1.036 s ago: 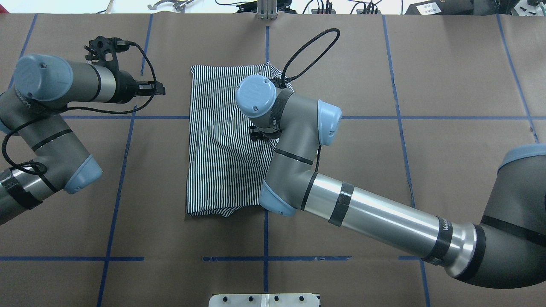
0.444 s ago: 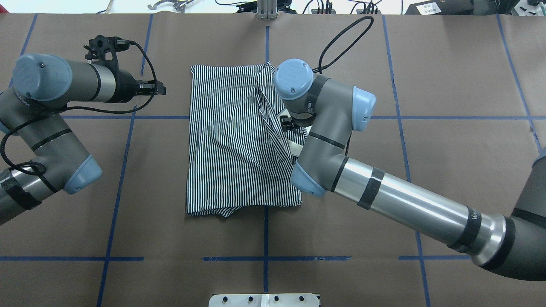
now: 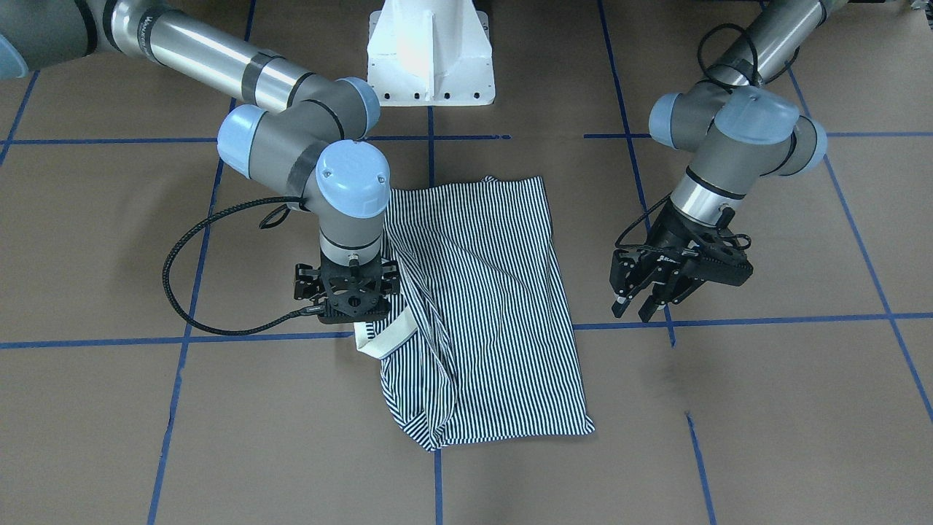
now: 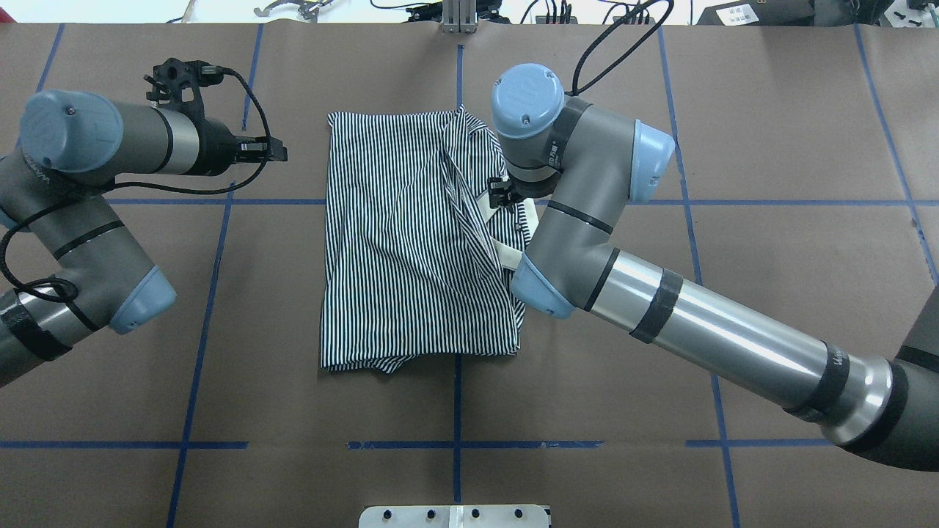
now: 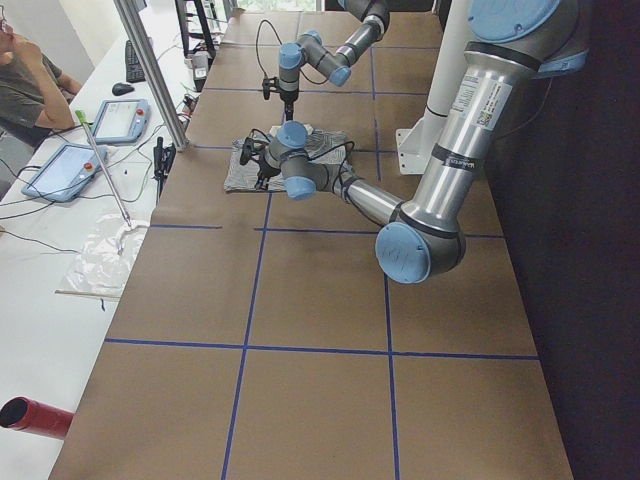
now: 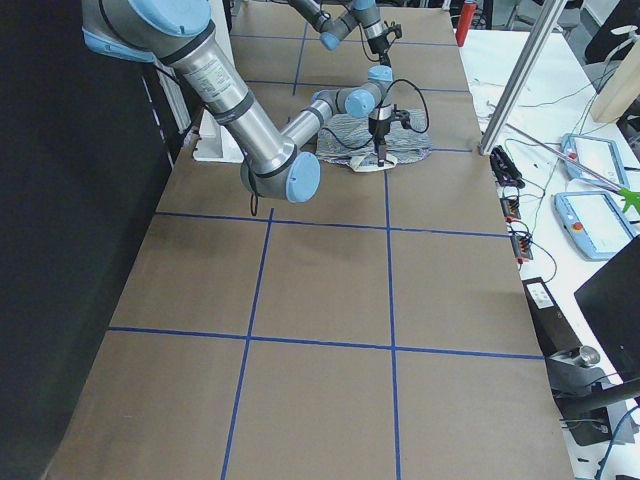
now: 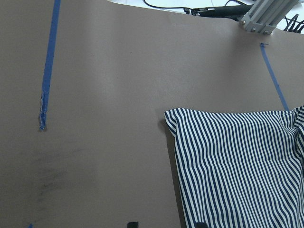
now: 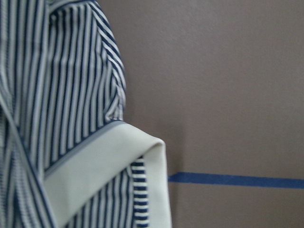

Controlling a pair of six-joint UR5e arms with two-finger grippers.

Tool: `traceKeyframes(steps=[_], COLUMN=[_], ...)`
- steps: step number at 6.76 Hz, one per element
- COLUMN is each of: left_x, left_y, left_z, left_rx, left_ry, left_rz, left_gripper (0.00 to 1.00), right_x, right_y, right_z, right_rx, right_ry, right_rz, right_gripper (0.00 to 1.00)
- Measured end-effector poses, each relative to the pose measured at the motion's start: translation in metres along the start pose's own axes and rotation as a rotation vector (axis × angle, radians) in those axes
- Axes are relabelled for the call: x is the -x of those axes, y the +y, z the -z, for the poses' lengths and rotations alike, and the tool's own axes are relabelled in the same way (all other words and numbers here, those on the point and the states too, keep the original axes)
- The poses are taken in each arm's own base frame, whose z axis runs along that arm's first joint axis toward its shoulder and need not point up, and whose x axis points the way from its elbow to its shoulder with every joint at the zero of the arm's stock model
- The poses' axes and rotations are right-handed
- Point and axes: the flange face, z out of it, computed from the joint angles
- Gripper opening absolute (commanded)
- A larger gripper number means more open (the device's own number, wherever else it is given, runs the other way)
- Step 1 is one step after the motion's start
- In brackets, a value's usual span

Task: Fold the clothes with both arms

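We are folding the striped shirt, which is lying flat in the middle of the brown table in a long folded shape. Seen from above, with twelve o'clock on the far side, our right gripper is pointing straight down at the shirt's three o'clock edge. It is just over the white collar that is poking out there. We think it is moving across there because that side is not tidy yet: the cloth is bunching in a ridge and the collar is curling over onto itself. Our left gripper is hanging off the shirt at about ten o'clock, near but not touching, with its fingers spread and nothing between them. We guess it is waiting out of the way, ready for the far corner. We cannot tell if the right fingers are pinching the collar, because the black camera holder is covering them, and the right wrist camera is showing the white collar curling over the striped cloth. The buttons, logo and sleeves are not showing anywhere. In the side views both grippers are looking too small to read.
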Motion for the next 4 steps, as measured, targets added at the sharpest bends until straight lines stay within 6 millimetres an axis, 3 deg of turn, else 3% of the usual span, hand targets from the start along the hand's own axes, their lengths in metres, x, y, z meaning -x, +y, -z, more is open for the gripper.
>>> traceKeyframes(steps=[2,4], left_x=[-0.003,-0.009], left_y=[0.0,-0.001], left_z=[0.004,0.009], left_rx=[-0.001,-0.001], left_ry=[0.008,0.018], left_rz=[-0.002,-0.002], left_gripper=[0.5,0.5], right_x=[0.039,0.051], right_y=[-0.002,0.024], right_z=[0.004,0.005], right_rx=[-0.035,-0.034], right_ry=[-0.084,-0.147], right_rz=[-0.085,-0.18], right_gripper=[0.97,0.86])
